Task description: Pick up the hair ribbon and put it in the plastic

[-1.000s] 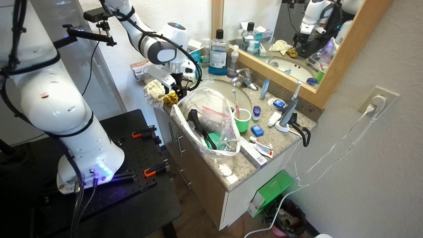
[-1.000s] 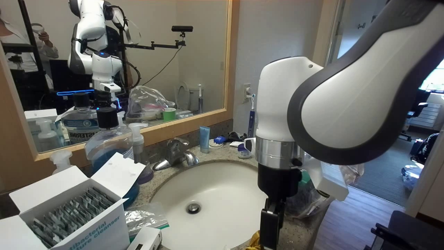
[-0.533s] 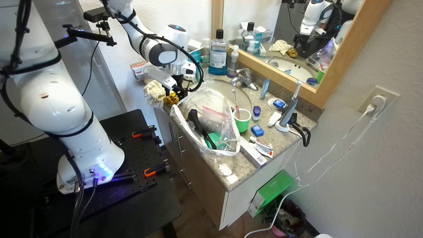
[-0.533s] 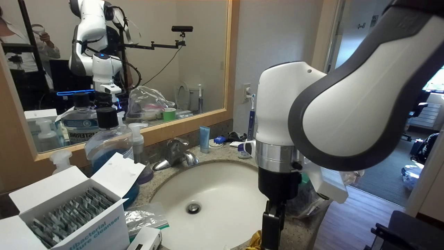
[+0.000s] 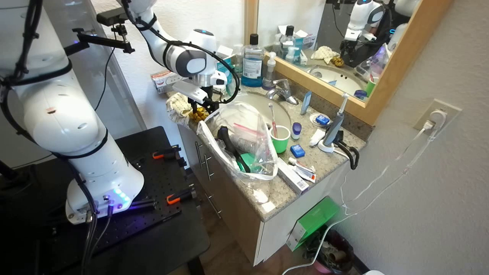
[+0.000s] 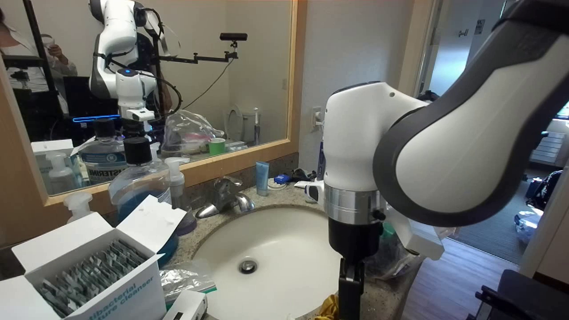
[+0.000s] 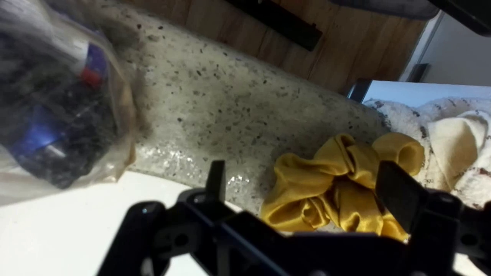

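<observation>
Room: bench (image 7: 215, 103) between plastic (image 7: 123, 111) and hair ribbon (image 7: 353, 201) | Room: over sink (image 6: 275, 240) | In the way: cloth (image 7: 452, 145) beside hair ribbon

In the wrist view, the hair ribbon (image 7: 318, 180) shows mostly between my jaws. The plastic (image 7: 124, 126) is left of them, the cloth (image 7: 445, 145) right.

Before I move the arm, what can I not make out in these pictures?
Gold satin hair ribbon: wrist view, partly hidden by the black gripper; contact unclear.
Large clear plastic bag: wrist view, cut off by the left edge; dark contents blurred.
White patterned cloth: wrist view, cut off by the right edge.
Open white cardboard box: in an exterior view, cut off by the bottom edge.
</observation>
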Robot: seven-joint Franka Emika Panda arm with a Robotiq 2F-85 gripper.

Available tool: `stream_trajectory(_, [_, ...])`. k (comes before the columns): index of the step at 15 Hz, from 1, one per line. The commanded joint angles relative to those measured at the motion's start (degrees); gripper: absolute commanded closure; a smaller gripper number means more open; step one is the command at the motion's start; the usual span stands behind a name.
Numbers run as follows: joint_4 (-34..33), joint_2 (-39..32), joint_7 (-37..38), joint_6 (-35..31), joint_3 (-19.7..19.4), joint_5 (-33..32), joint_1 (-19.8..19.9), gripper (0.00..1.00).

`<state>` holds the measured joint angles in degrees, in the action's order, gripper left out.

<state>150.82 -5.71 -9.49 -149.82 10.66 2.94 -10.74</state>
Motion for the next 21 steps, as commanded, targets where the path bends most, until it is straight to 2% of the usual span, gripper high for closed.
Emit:
stream_trajectory(1, [-1.94,-2.54,1.31,-1.06,-0.01,-2.58,0.12,0.00])
stream_trajectory(10, [-5.25,-8.28,-0.67,-1.90,0.29,-1.95,1.00,0.00])
stream_trajectory(12, [-5.51,-8.75,-0.75,-2.12,0.42,-1.56,1.34,0.26])
stream_trajectory(21, [-7.26,-8.31,0.10,-0.42,0.36,-2.11,1.46,0.95])
